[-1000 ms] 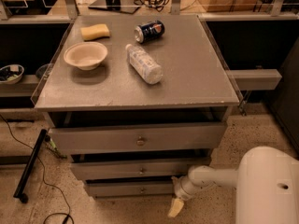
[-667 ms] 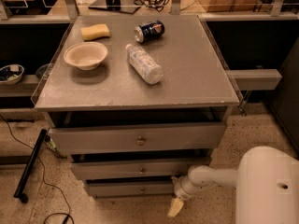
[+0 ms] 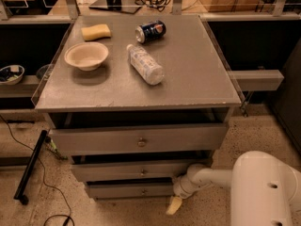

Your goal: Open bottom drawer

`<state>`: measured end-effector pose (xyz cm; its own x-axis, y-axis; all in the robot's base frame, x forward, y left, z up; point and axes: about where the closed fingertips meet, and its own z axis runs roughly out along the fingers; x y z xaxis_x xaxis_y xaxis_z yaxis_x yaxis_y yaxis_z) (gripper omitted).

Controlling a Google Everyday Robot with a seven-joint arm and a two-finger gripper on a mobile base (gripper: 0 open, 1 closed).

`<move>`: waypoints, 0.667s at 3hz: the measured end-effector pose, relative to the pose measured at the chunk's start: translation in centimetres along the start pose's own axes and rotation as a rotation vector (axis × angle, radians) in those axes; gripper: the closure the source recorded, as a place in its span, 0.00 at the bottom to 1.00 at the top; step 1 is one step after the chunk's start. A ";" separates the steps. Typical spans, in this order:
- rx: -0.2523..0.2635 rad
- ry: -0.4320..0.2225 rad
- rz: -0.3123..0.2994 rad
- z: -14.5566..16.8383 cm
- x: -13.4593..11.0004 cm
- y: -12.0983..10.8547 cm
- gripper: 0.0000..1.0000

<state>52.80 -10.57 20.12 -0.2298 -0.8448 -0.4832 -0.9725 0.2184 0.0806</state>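
Observation:
The bottom drawer [image 3: 129, 190] is the lowest, narrowest grey front of three, with a small round knob [image 3: 144, 191] at its centre. Its front sits set back beneath the middle drawer [image 3: 136, 171] and top drawer [image 3: 136, 140]. My white arm [image 3: 211, 178] reaches in from the lower right. My gripper [image 3: 173, 205] hangs low by the floor, just right of and below the bottom drawer's right end, apart from the knob. A pale yellowish fingertip [image 3: 172, 206] points down.
On the cabinet top [image 3: 197, 69] lie a plastic bottle [image 3: 146, 64], a blue can [image 3: 150, 31], a beige bowl [image 3: 86, 55] and a yellow sponge [image 3: 96, 31]. A black bar [image 3: 29, 168] and cables lie on the floor at left. A grey shelf [image 3: 256, 79] juts out at right.

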 end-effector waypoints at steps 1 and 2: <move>0.001 0.000 0.000 0.1 0.0 -0.1 0.00; -0.019 0.016 -0.009 0.3 0.1 0.4 0.00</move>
<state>52.37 -10.39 19.81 -0.2216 -0.8546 -0.4696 -0.9750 0.2019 0.0926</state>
